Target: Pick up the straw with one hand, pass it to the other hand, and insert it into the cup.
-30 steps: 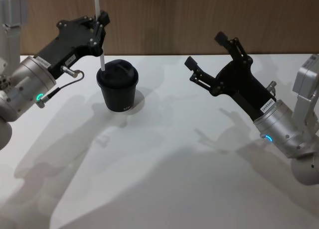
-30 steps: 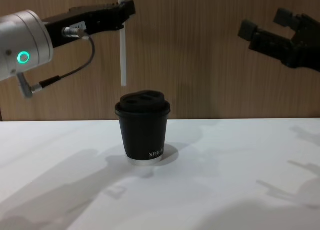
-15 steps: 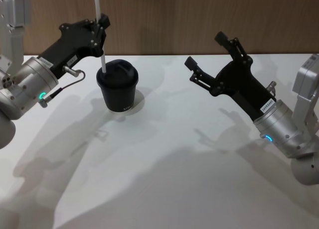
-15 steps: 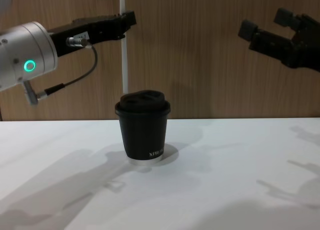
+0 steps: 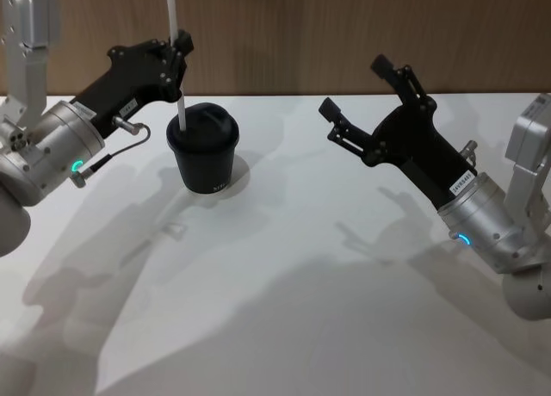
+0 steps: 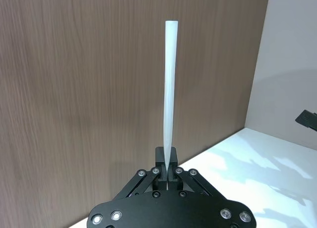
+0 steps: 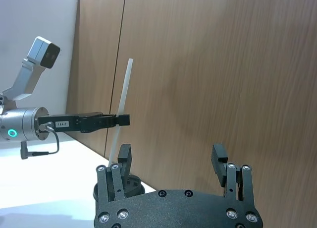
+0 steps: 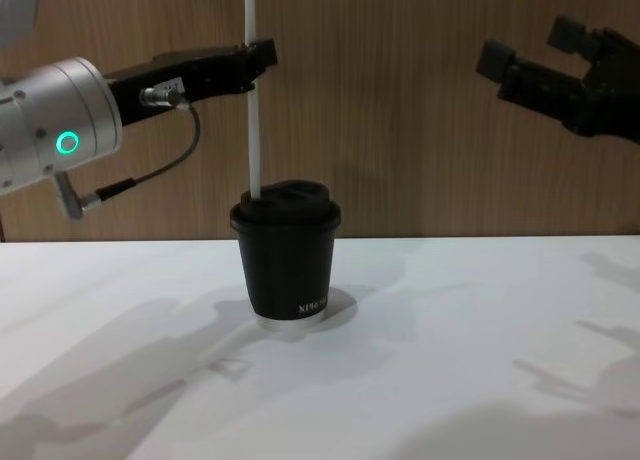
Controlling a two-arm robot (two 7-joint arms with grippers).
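the left gripper [image 5: 179, 47] holds the straw [image 5: 182, 99] upright over the cup [image 5: 205, 159], its fingers pinched shut on the straw partway up its length. the straw's long axis runs almost straight up and down, leaning only slightly, so the part below the fingers points down at the cup's lid [image 8: 287, 202]. in the chest view the lower tip meets the lid near its left side. whether it sits in the opening or only rests on the dome, i cannot tell. the cup stands on the white table [image 5: 301, 267], just below the fingers and a touch to their right. the right gripper [image 5: 355, 88] hangs well apart on the far side, fingers spread and empty. the left gripper is plainly the nearer, so the downward push looks like its job.
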